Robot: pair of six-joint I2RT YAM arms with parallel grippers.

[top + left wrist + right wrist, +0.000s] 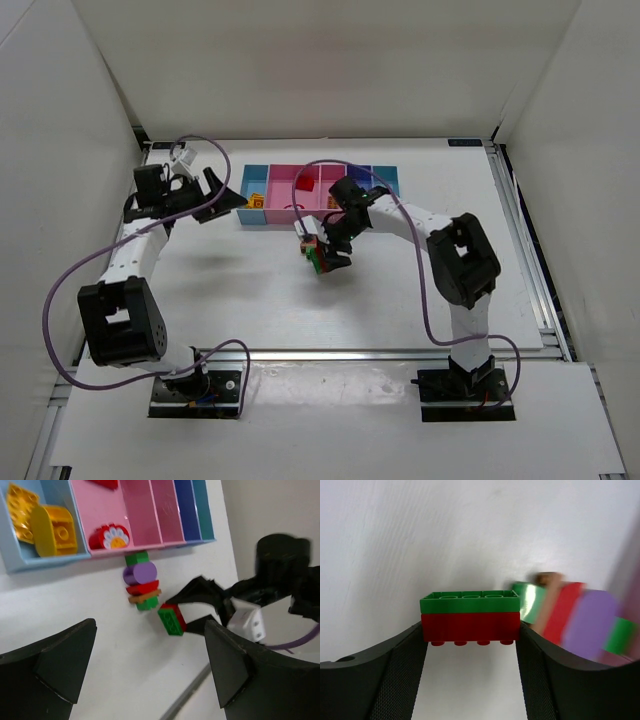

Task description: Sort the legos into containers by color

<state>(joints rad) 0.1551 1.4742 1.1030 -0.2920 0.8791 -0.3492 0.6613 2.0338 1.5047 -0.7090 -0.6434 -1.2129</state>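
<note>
My right gripper (470,632) is shut on a red brick with a green brick stuck on it (470,611), gripping its two ends just above the table. In the top view that gripper (322,256) hangs in front of the containers (275,220). Beside it lies a joined stack of green, purple, red and orange legos (141,580), touching the tray's front wall. Yellow legos (50,530) lie in the light blue left compartment. A red flower piece (110,536) sits in the pink one beside it. My left gripper (240,203) is open and holds nothing, at the tray's left end.
A red lego (368,180) lies in the same compartment as the red flower piece. White walls enclose the table on three sides. A purple cable (400,215) runs along the right arm.
</note>
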